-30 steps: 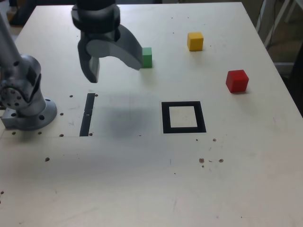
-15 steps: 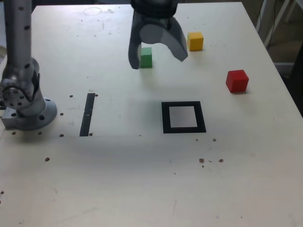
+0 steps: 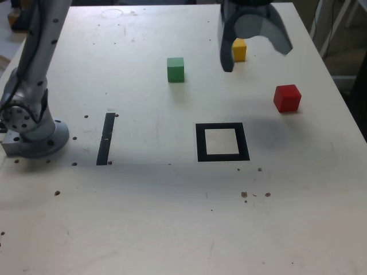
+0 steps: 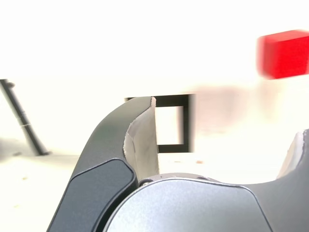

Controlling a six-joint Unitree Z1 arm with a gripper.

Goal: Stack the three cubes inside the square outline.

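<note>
My gripper (image 3: pixel 256 57) hangs open above the far right of the table, nothing between its fingers. The yellow cube (image 3: pixel 240 50) sits just behind its left finger (image 3: pixel 227 60) in the exterior view, partly hidden by it. Farther toward the exterior view's left stands the green cube (image 3: pixel 175 69). The red cube (image 3: pixel 287 98) lies nearer, below the gripper's right finger. The square outline (image 3: pixel 200 142) is black tape with a pale centre and no cube inside. In the wrist view the red cube (image 4: pixel 285 53) is blurred and the square outline (image 4: pixel 187 123) shows past one finger (image 4: pixel 140 140).
The arm's grey base (image 3: pixel 34 134) is bolted at the exterior view's left edge. A narrow black strip (image 3: pixel 105 138) lies beside it, also seen as the strip (image 4: pixel 21 118) in the wrist view. Small dark specks dot the tabletop. The table's right edge runs close to the red cube.
The gripper has swept from the exterior view's left to its right along the far side, passing over the green cube to the yellow one. Its jaws stayed open. No cube moved.
</note>
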